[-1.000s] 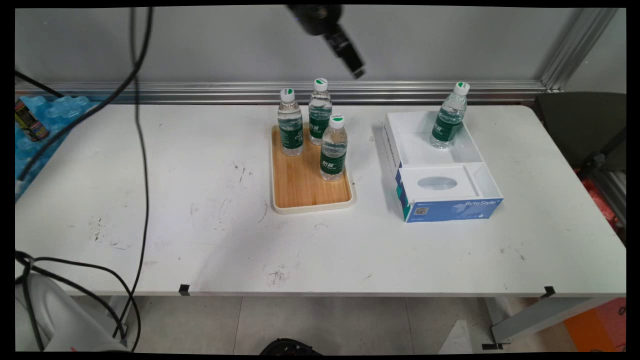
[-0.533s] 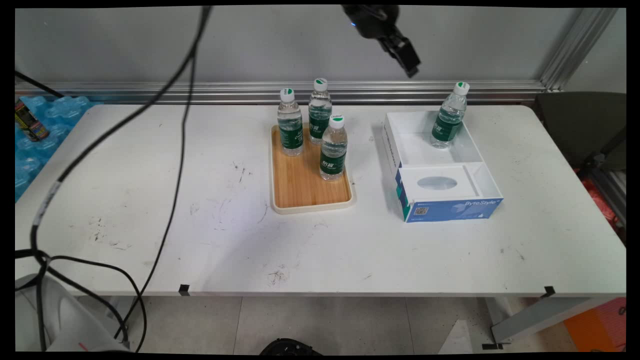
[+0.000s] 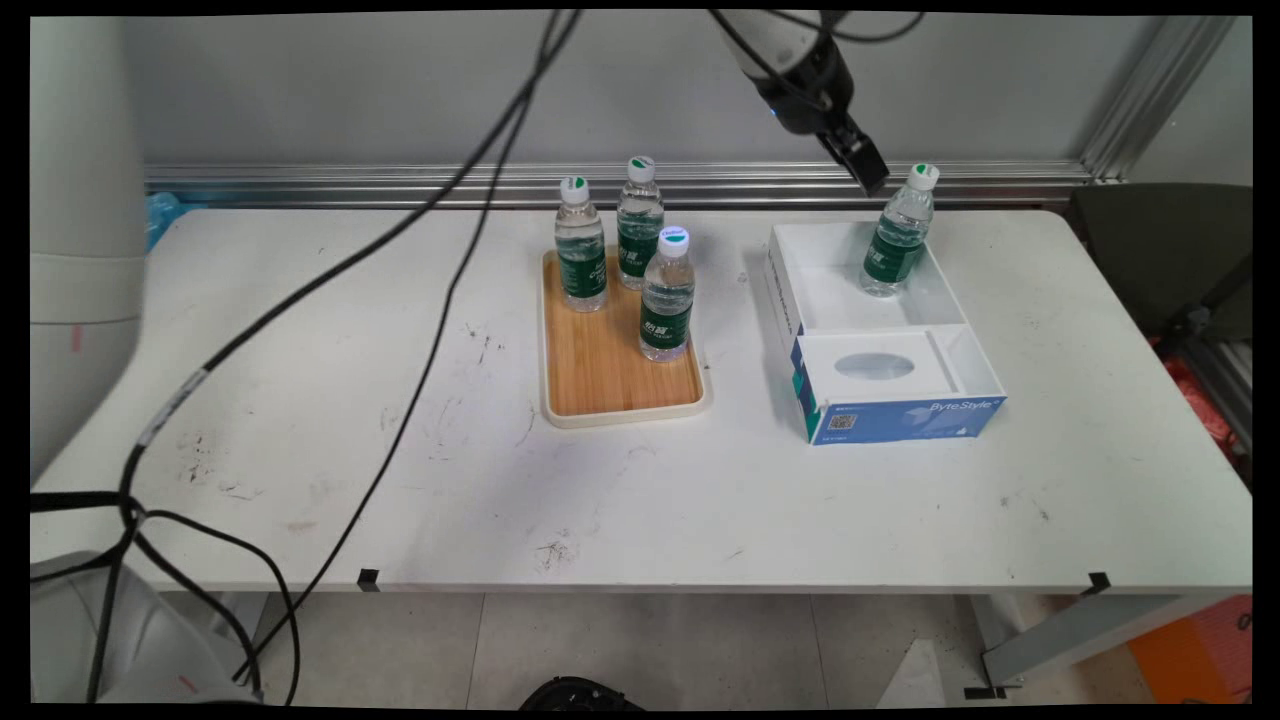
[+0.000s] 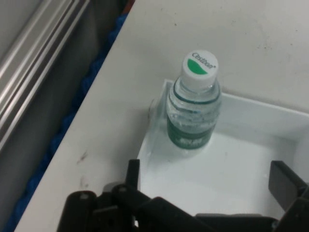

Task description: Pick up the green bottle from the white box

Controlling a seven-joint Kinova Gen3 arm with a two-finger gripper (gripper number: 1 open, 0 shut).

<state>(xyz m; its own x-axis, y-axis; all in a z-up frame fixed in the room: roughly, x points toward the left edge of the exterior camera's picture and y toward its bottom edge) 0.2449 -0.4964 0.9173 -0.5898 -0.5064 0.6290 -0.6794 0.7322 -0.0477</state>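
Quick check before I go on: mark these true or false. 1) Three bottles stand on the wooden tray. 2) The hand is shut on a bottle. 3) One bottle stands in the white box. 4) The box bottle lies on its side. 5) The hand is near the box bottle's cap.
1) True: three bottles stand on the wooden tray.
2) False: the hand is open and holds nothing.
3) True: one bottle stands in the white box, at its far corner.
4) False: it stands upright, cap on top.
5) True: the hand hangs just left of the cap, apart from it.
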